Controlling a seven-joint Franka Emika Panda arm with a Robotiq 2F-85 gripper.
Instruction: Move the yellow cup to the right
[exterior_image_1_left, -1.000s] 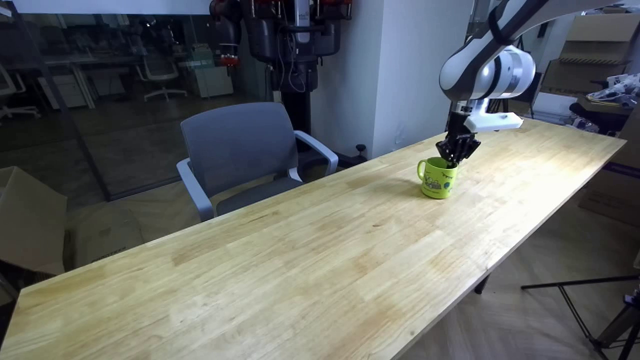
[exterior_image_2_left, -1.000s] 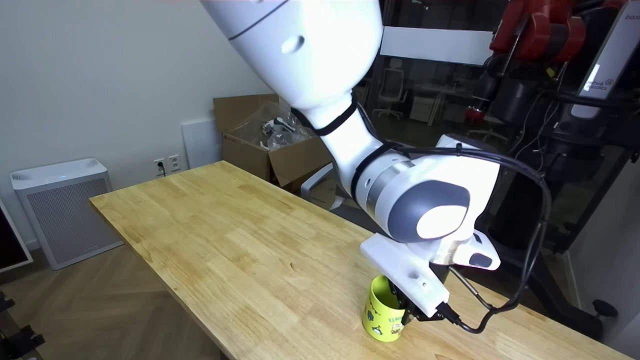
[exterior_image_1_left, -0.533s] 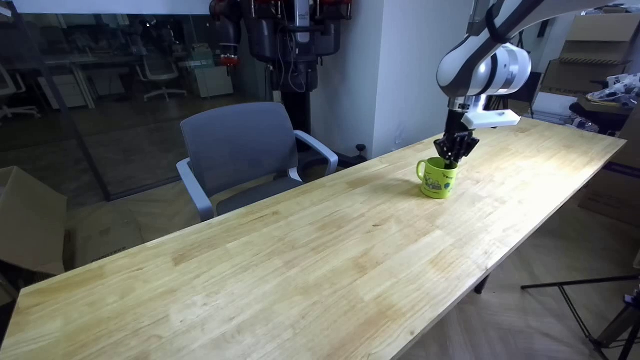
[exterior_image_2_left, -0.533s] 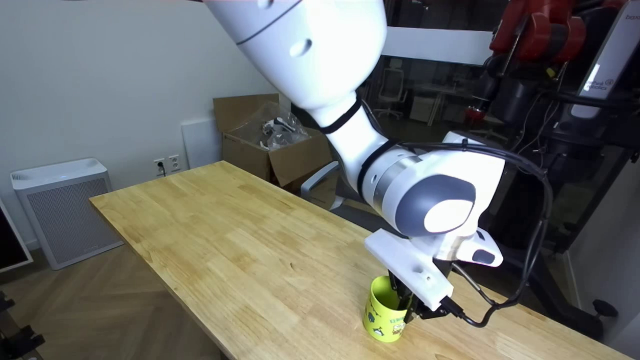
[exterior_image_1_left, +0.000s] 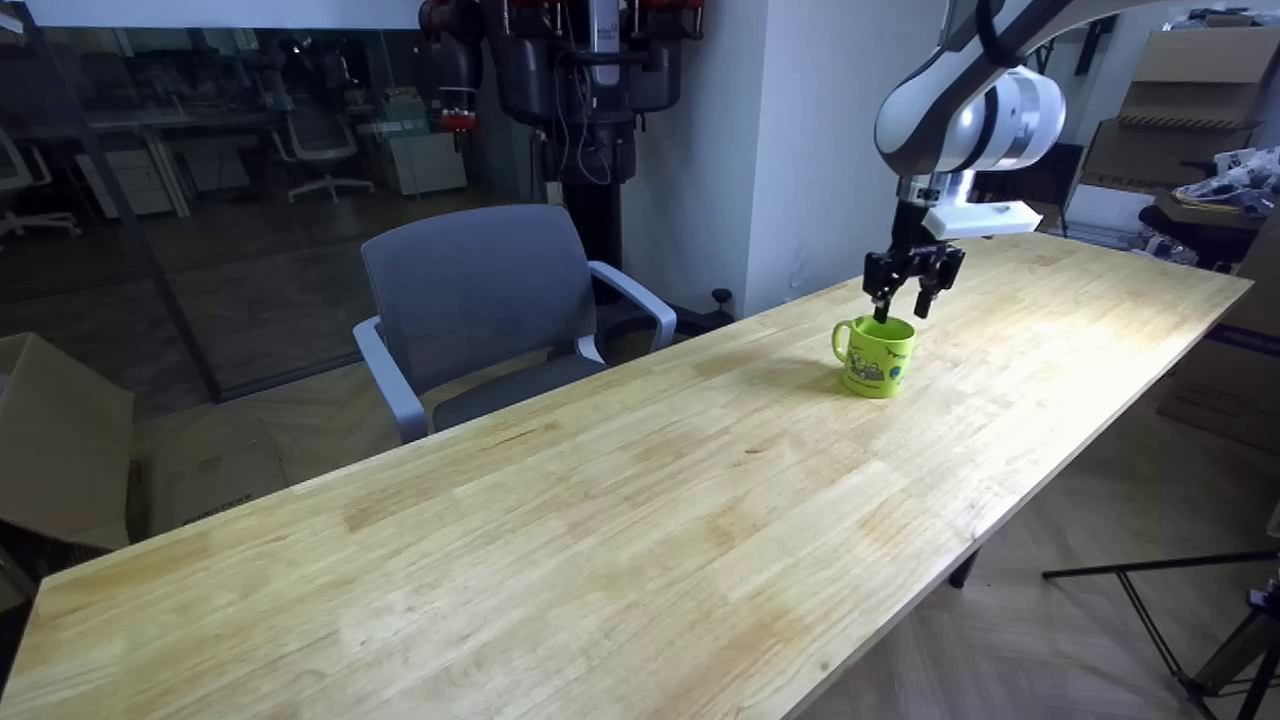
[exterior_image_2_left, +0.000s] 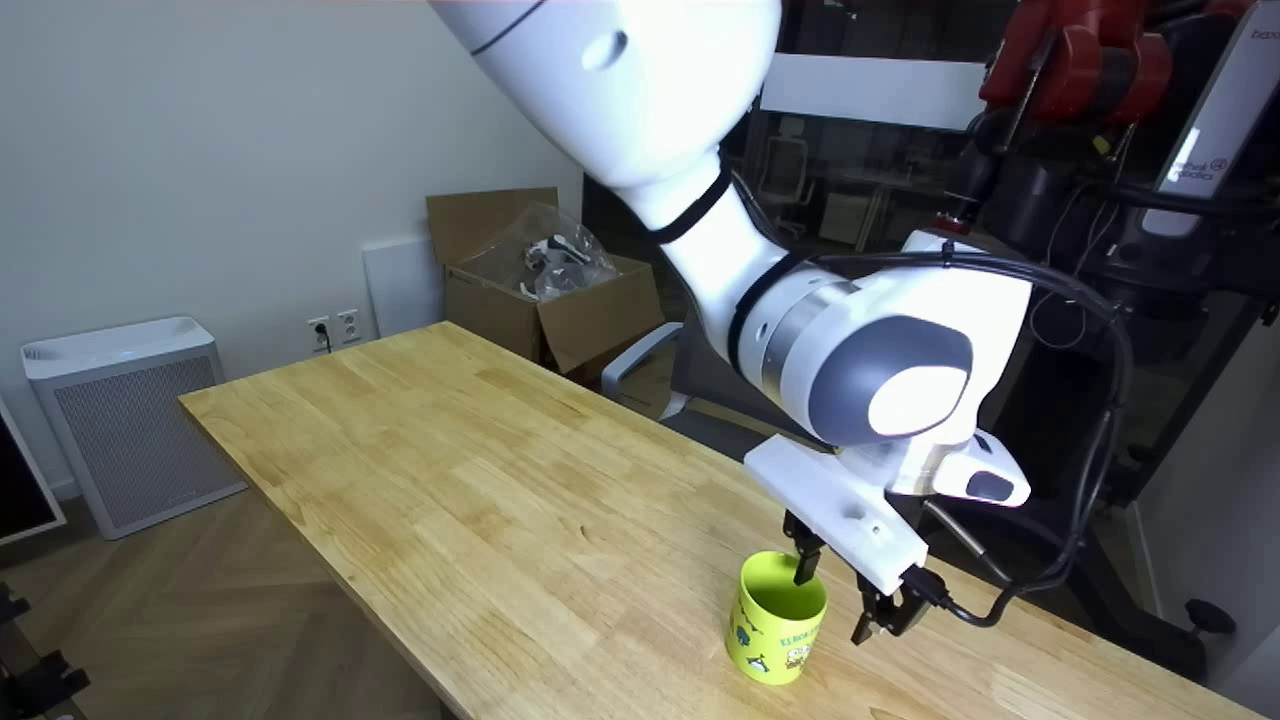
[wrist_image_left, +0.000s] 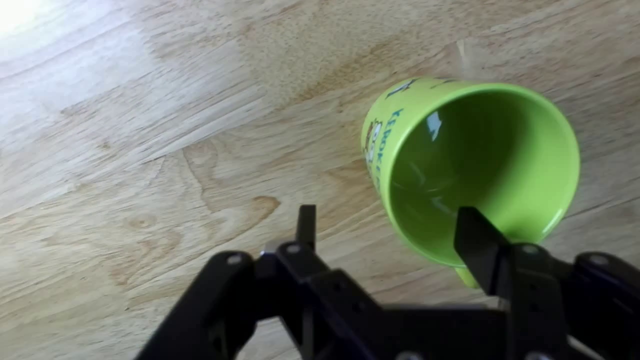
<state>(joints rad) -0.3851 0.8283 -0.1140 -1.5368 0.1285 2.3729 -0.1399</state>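
Observation:
The yellow cup (exterior_image_1_left: 876, 368), lime green with printed figures, stands upright on the table in both exterior views. Its loop handle (exterior_image_1_left: 841, 340) faces the chair side there; in the wrist view only a bit of the handle (wrist_image_left: 467, 276) peeks out below the rim. My gripper (exterior_image_1_left: 901, 314) is just above the cup with its fingers spread apart. In the wrist view, one of its fingertips (wrist_image_left: 472, 225) overlaps the mouth of the cup (wrist_image_left: 535, 165), and the opposite one is out over bare wood. Nothing sits between them. Whether the nearer fingertip dips below the rim, I cannot tell.
A long wooden table (exterior_image_1_left: 560, 520) carries the cup. A grey chair (exterior_image_1_left: 490, 300) stands along one long side. An open cardboard box (exterior_image_2_left: 545, 290) and a white air purifier (exterior_image_2_left: 135, 420) are beyond the table's far end. A black cable (exterior_image_2_left: 1115, 380) loops beside the wrist.
The jaws have gone from shut on the cup's rim to spread apart. My gripper has risen a little off the cup, which stays where it was.

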